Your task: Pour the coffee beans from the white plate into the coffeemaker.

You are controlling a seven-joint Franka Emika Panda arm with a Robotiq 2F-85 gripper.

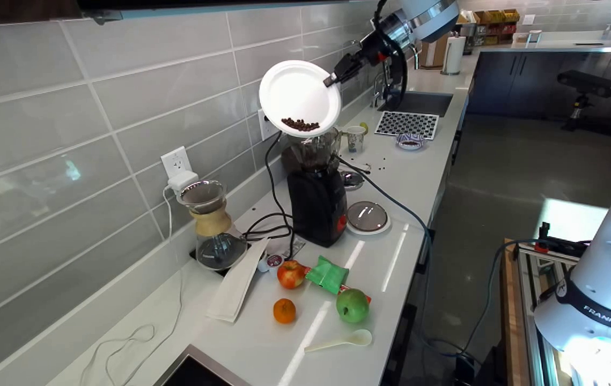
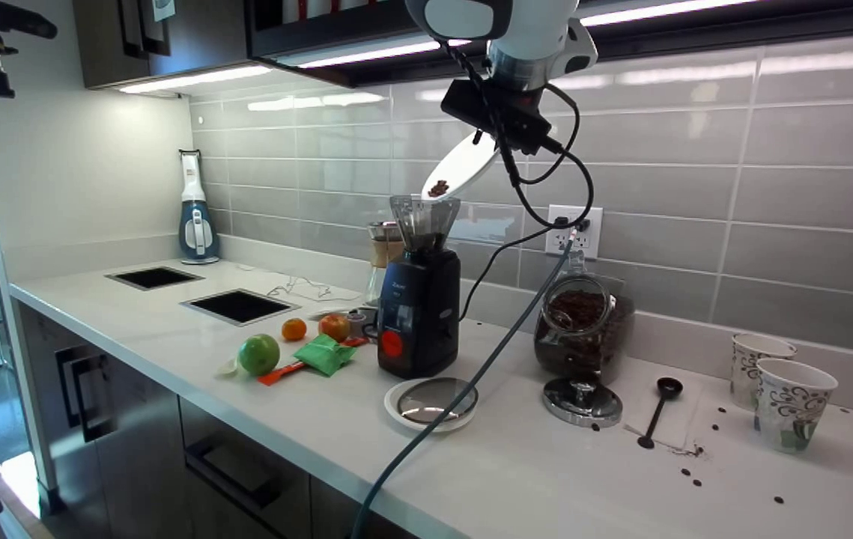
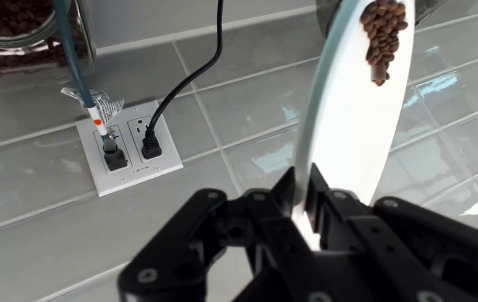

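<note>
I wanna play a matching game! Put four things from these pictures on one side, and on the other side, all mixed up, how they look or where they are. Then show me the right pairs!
Things:
1. white plate
2. beans on the plate
3. coffeemaker
4. orange

Clues:
A. bunched near the lower rim
B. lying on the counter, near the reddish apple
C. tilted, pinched between the fingers
D. black, with a round red patch

Right pairs: 1-C, 2-A, 3-D, 4-B
</note>
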